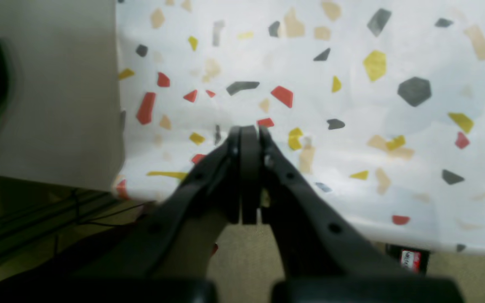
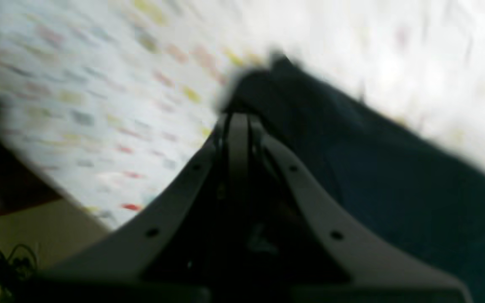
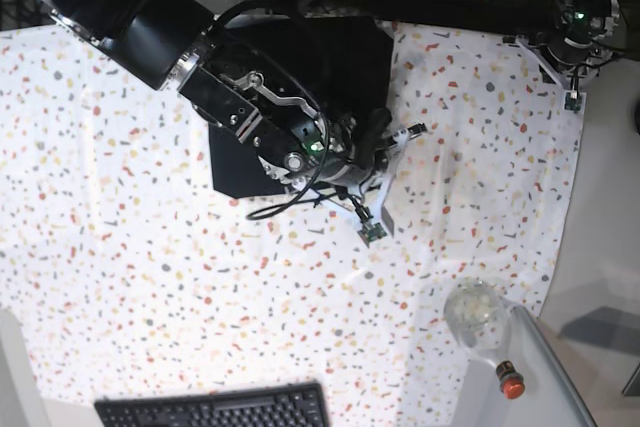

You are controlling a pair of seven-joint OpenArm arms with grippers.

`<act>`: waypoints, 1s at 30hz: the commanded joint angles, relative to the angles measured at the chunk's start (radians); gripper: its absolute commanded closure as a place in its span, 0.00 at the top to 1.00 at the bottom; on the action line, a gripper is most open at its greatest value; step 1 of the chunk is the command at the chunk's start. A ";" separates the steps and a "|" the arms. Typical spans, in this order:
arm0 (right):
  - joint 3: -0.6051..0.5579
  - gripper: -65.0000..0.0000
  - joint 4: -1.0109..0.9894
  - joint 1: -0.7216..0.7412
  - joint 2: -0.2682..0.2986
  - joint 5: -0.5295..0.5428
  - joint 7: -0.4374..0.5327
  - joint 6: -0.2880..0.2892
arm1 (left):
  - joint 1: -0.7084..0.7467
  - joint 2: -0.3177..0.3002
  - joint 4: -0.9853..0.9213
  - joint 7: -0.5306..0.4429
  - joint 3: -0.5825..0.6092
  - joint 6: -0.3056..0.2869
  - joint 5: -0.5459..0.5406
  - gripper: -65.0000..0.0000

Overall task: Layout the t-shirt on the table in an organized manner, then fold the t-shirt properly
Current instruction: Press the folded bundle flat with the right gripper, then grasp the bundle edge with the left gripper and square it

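The black t-shirt (image 3: 335, 67) lies folded into a dark block at the far middle of the speckled table (image 3: 140, 247). My right arm reaches over it, and my right gripper (image 3: 392, 139) is at its right edge. The right wrist view is blurred. There, my right gripper (image 2: 237, 118) is shut with the edge of the t-shirt (image 2: 373, 168) meeting its tips, apparently pinched. My left gripper (image 1: 249, 131) is shut on nothing, hovering over the table (image 1: 394, 126) near its edge. The left arm (image 3: 578, 12) sits at the far right corner.
A black keyboard (image 3: 215, 409) lies at the near edge. A clear glass bowl (image 3: 475, 312) and a red button (image 3: 510, 383) sit near the right corner. A plain grey surface (image 1: 44, 92) borders the cloth. Cables run along the far side.
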 commanded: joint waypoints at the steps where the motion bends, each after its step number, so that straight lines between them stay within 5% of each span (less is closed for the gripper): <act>1: 0.008 0.00 0.050 0.013 0.023 -0.003 -0.013 -0.002 | 0.001 -0.016 0.019 -0.013 -0.005 0.007 -0.002 0.00; 5: 0.042 0.00 0.194 -0.027 0.148 -0.003 -0.024 -0.057 | 0.001 0.001 0.023 -0.013 0.007 -0.001 -0.023 0.00; 8: 0.155 0.00 0.283 -0.112 0.249 -0.002 -0.021 -0.129 | 0.011 0.018 0.066 -0.010 0.032 -0.103 -0.148 0.00; 11: 0.281 0.00 0.347 -0.199 0.327 -0.002 -0.019 -0.129 | 0.016 0.058 0.115 -0.005 0.029 -0.185 -0.304 0.00; 15: 0.412 0.00 0.415 -0.296 0.407 -0.002 -0.018 -0.129 | 0.033 0.084 0.169 -0.005 0.042 -0.211 -0.474 0.01; 18: 0.475 0.00 0.435 -0.348 0.453 -0.002 -0.018 -0.129 | 0.028 0.110 0.166 -0.005 0.079 -0.212 -0.562 0.61; 20: 0.495 0.00 0.435 -0.370 0.468 -0.002 -0.018 -0.129 | 0.008 0.109 0.147 -0.010 0.151 -0.222 -0.583 0.92; 21: 0.502 0.00 0.435 -0.379 0.470 -0.002 -0.018 -0.126 | -0.007 0.107 0.131 -0.010 0.193 -0.246 -0.585 1.00; 24: 0.504 0.00 0.435 -0.393 0.482 -0.003 -0.018 -0.071 | -0.061 0.115 0.054 -0.010 0.282 -0.307 -0.585 1.00; 30: 0.505 0.00 0.430 -0.414 0.482 -0.003 -0.018 -0.020 | -0.151 0.165 -0.112 -0.011 0.335 -0.311 -0.583 1.00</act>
